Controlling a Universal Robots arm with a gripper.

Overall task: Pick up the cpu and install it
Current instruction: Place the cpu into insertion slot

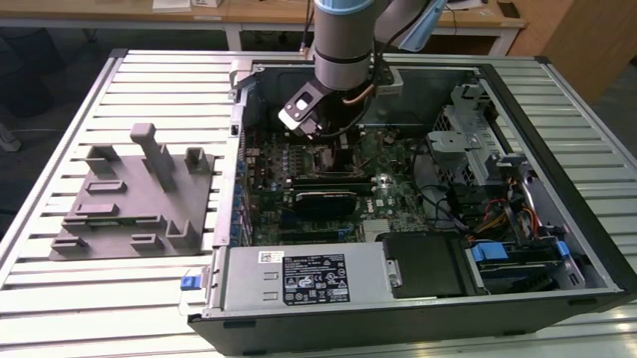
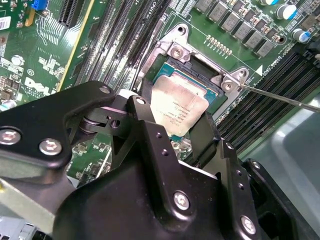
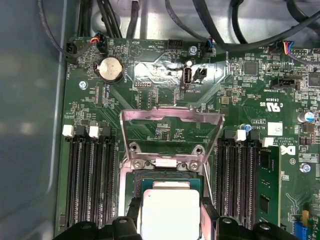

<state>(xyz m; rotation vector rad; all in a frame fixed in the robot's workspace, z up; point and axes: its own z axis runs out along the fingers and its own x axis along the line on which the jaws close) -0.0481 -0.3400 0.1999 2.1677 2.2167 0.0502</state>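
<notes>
The grey fixture (image 1: 130, 194) stands on the exterior view's left. Right of it, inside the computer case (image 1: 428, 328), my gripper (image 2: 175, 120) pinches the cpu (image 2: 180, 107) by two edges at the open socket (image 2: 200, 65). I'd keep it level and square to the frame, lowering straight without sliding.

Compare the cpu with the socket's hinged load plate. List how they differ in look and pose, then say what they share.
Look: the cpu is a solid square slab with a pale top; the load plate is an open frame with the motherboard visible through it. Pose: the cpu sits over the socket, clamped by the gripper; the load plate is swung up and open. Both are silvery metal.
</notes>
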